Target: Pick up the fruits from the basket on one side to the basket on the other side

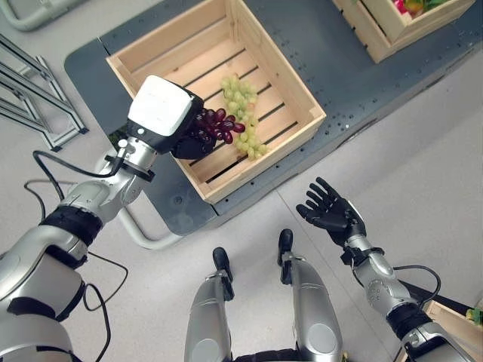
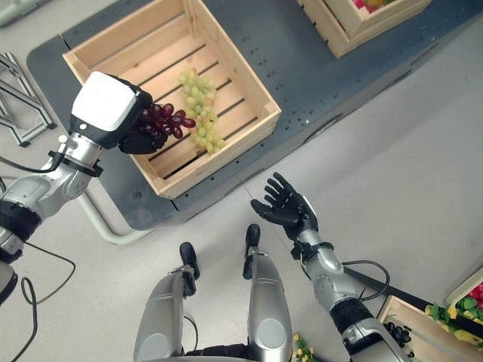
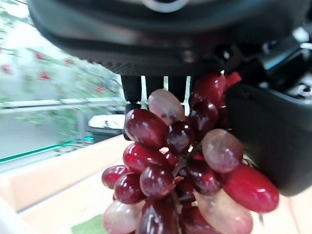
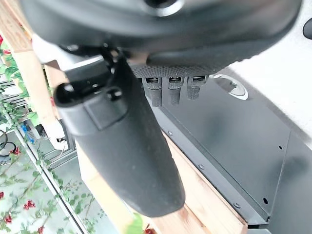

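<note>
Your left hand [image 1: 177, 128] pinches a bunch of dark red grapes [image 1: 221, 126] above the slatted pale wooden crate [image 1: 296, 89]; green grapes [image 1: 243, 113] already lie beyond it. Your right hand [image 1: 330, 209] waits spread, empty. Release remains.

We are viewing a light grey speckled floor [image 1: 423, 158] carrying a dark grey platform [image 1: 332, 68]; a grey metal rack [image 1: 30, 90] is standing beside it.

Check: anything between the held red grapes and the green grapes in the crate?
Nothing. In the left eye view, the dark red grape bunch in the left hand reaches the pale green grape bunch.
</note>
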